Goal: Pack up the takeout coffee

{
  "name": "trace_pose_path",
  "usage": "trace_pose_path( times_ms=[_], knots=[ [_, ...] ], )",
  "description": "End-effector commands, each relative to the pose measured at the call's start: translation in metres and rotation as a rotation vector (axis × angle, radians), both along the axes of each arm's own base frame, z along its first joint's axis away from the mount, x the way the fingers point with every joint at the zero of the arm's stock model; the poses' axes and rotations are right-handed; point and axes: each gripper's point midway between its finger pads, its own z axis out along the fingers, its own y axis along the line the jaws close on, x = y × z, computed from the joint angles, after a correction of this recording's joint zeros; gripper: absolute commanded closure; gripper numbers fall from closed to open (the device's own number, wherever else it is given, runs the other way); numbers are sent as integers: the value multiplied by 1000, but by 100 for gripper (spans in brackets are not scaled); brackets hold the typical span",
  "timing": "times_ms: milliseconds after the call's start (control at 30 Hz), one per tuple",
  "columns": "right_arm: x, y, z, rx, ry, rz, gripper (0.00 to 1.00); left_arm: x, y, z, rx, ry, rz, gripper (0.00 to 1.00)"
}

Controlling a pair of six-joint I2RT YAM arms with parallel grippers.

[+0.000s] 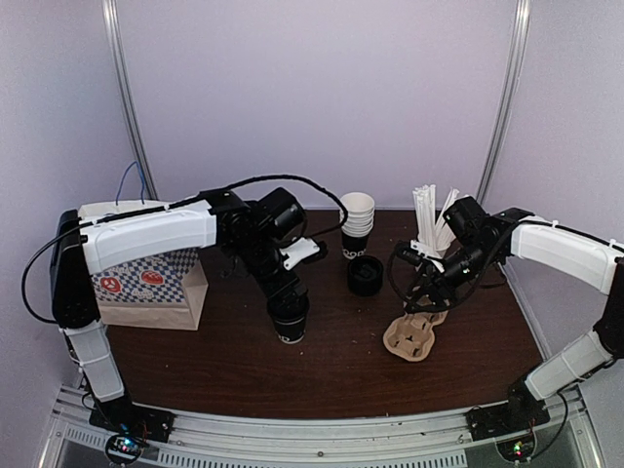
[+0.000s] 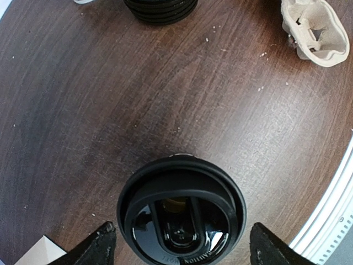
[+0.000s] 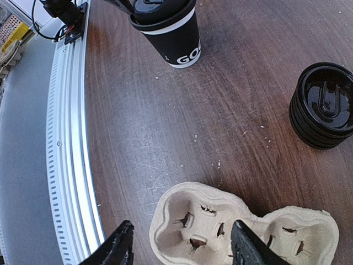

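The dark wooden bench (image 1: 244, 361) carries everything, and the biggest item on it is a brown paper bag (image 1: 156, 292) with a checked label, standing at the far left, probably where the order ends up. The left gripper (image 2: 185, 243) hangs straight down over the coffee cup (image 2: 182, 210), its jaws spread to either side of the lid with slivers of wood showing between, so it seems to squeeze nothing. The right gripper (image 3: 182, 245) hovers low over the pulp cup carrier (image 3: 242, 232), jaws likewise apart and pinching nothing I can see. It looks placed to steady the carrier for a cup. Behind are a stack of paper cups (image 1: 357, 219) and a holder of white straws (image 1: 429, 219), well out of the way. A short stack of spare lids (image 3: 325, 105) sits between the cup and the carrier. The coffee cup stands upright near the bench's middle, well apart from the carrier. It is small and black, with white lettering low on its side, a thin white band under the rim and a glossy black sip lid seated squarely on top.
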Motion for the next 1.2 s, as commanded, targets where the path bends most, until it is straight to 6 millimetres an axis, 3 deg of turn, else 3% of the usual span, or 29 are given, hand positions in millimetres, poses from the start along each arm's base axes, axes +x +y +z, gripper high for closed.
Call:
trace_pose_path(
  times_ms=[0, 433, 633, 833, 1033, 1167],
  knots=[
    [-1, 0, -3, -1, 9, 11, 40, 4, 1, -14, 18, 23, 25, 15],
    [-1, -1, -6, -8, 21, 15, 41, 4, 2, -17, 2, 82, 38, 28],
    [-1, 0, -5, -7, 16, 15, 41, 23, 4, -8, -6, 40, 62, 31],
    [0, -1, -2, -10, 6, 9, 42, 72, -4, 17, -52, -49, 85, 35],
    [1, -2, -2, -14, -1, 5, 42, 141, -8, 26, -91, -116, 126, 35],
    [3, -4, -5, -30, -5, -4, 42, 169, -19, 27, -70, -170, 115, 35]
  ],
)
